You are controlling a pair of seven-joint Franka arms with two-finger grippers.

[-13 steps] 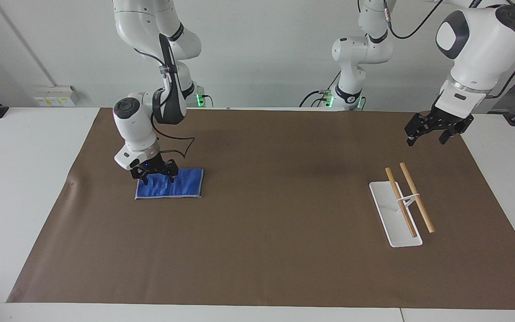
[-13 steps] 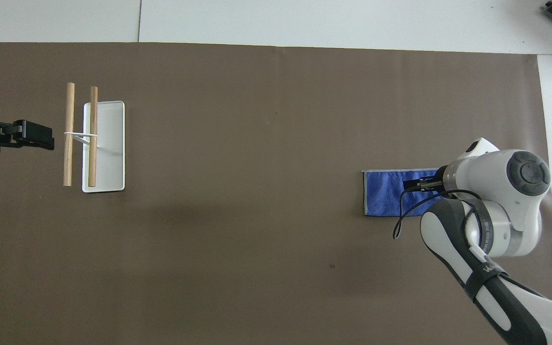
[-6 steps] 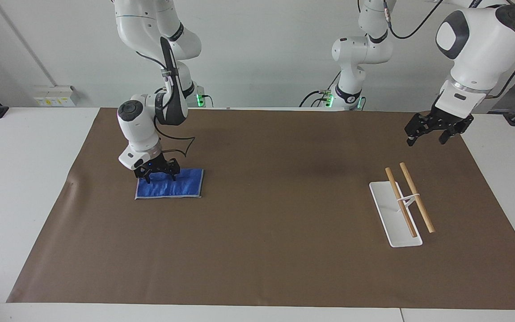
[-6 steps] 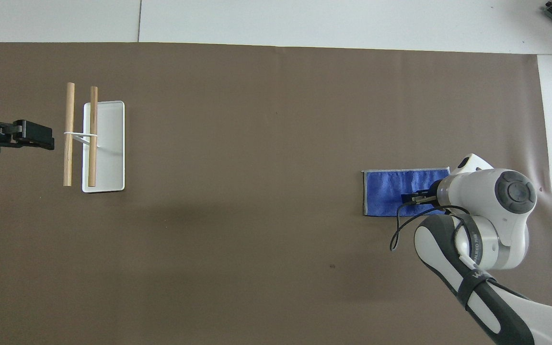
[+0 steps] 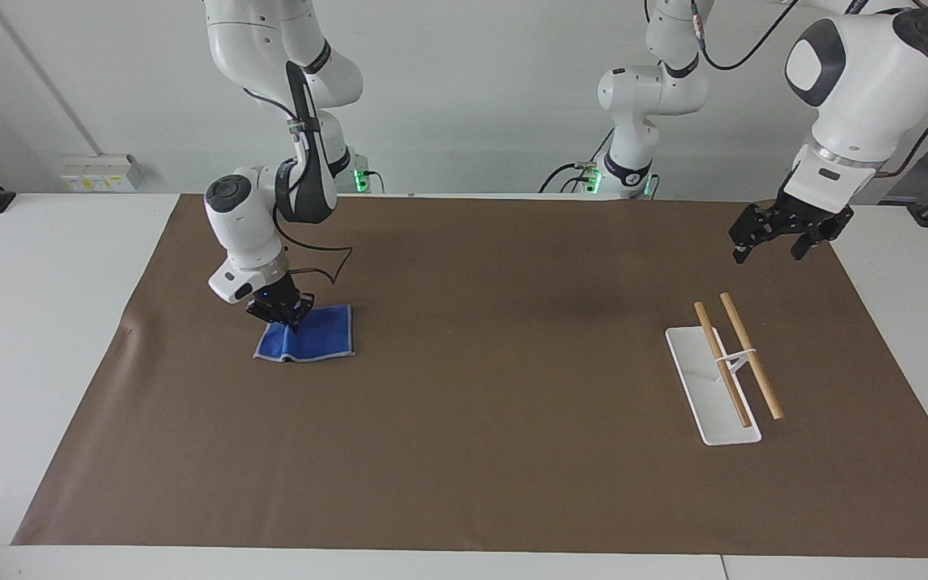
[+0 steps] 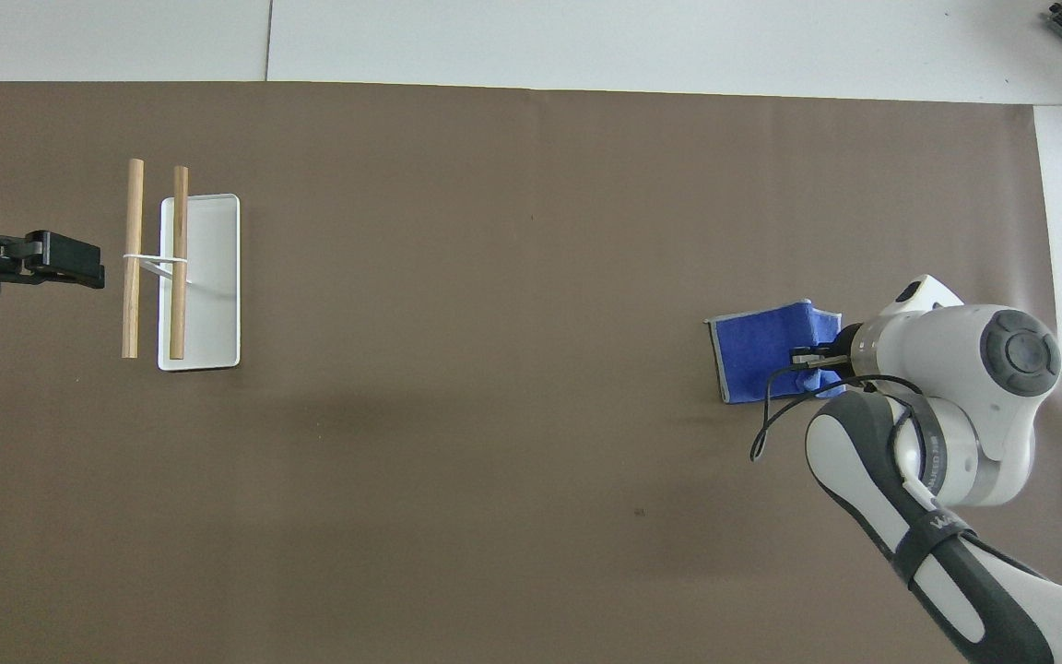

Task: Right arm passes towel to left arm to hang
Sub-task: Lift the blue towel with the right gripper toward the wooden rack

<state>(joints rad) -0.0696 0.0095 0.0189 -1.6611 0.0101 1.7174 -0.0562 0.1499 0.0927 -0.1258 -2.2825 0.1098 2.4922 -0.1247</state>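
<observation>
Right gripper (image 5: 285, 316) pinching the blue towel (image 5: 308, 341) at the right arm's end of the table.

From across the table, the right arm (image 5: 248, 225) is bent low over the brown mat (image 5: 464, 451), its fingertips closed on the towel's edge nearest the robots, so that edge is bunched and lifted while the rest lies on the mat. The left gripper (image 5: 778, 232) hangs in the air with its fingers spread and nothing in them, over the mat near the wooden rack (image 5: 734, 354), which stands on a white base (image 5: 706, 395). Looking down from above, the towel (image 6: 761, 355) is rumpled, one side folded up into the right gripper (image 6: 817, 360). At the left arm's end, the left gripper (image 6: 70, 263) waits just beside the rack (image 6: 158, 263), apart from its two rods.
</observation>
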